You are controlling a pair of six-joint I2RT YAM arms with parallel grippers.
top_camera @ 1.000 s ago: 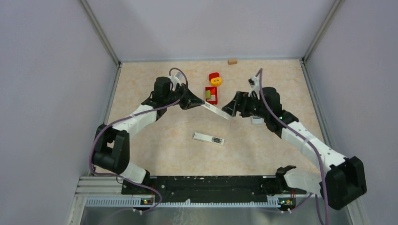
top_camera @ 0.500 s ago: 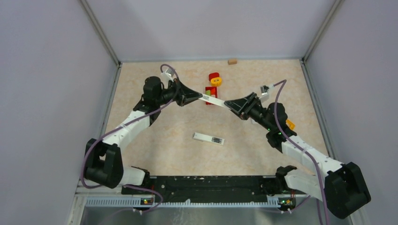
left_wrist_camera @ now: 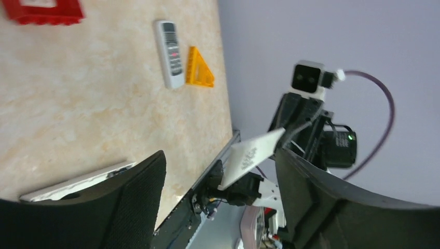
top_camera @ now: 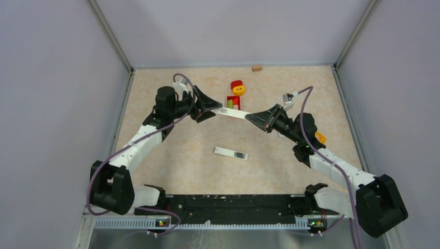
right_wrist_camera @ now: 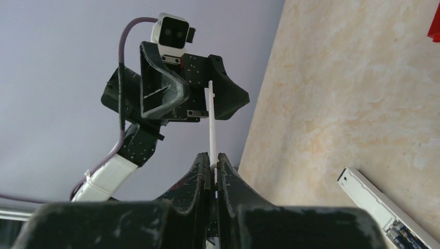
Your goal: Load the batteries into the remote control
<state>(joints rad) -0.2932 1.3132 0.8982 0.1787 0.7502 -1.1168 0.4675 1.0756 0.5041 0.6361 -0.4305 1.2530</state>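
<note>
A thin white plate (top_camera: 234, 113) with small print hangs in the air between the two arms. My right gripper (top_camera: 250, 117) is shut on its right end; in the right wrist view the plate (right_wrist_camera: 211, 119) stands edge-on out of the closed right gripper (right_wrist_camera: 214, 158). My left gripper (top_camera: 215, 109) is open around the plate's other end, and in the left wrist view the plate (left_wrist_camera: 254, 155) floats between the spread jaws of that gripper (left_wrist_camera: 220, 155) without touching them. A white remote control (top_camera: 231, 153) lies on the table below, its open end (right_wrist_camera: 384, 212) near the camera. I cannot make out the batteries in any view.
A red tray (top_camera: 233, 103) and a red-and-yellow piece (top_camera: 237, 87) sit behind the grippers, a tan block (top_camera: 256, 67) at the back wall. A second remote with buttons (left_wrist_camera: 170, 52) lies beside an orange triangle (left_wrist_camera: 198, 70) on the right, under my right arm. Walls enclose the table.
My right gripper has closed on the plate and my left gripper has opened off it. Both arms rose and the plate shifted slightly left and levelled out.
</note>
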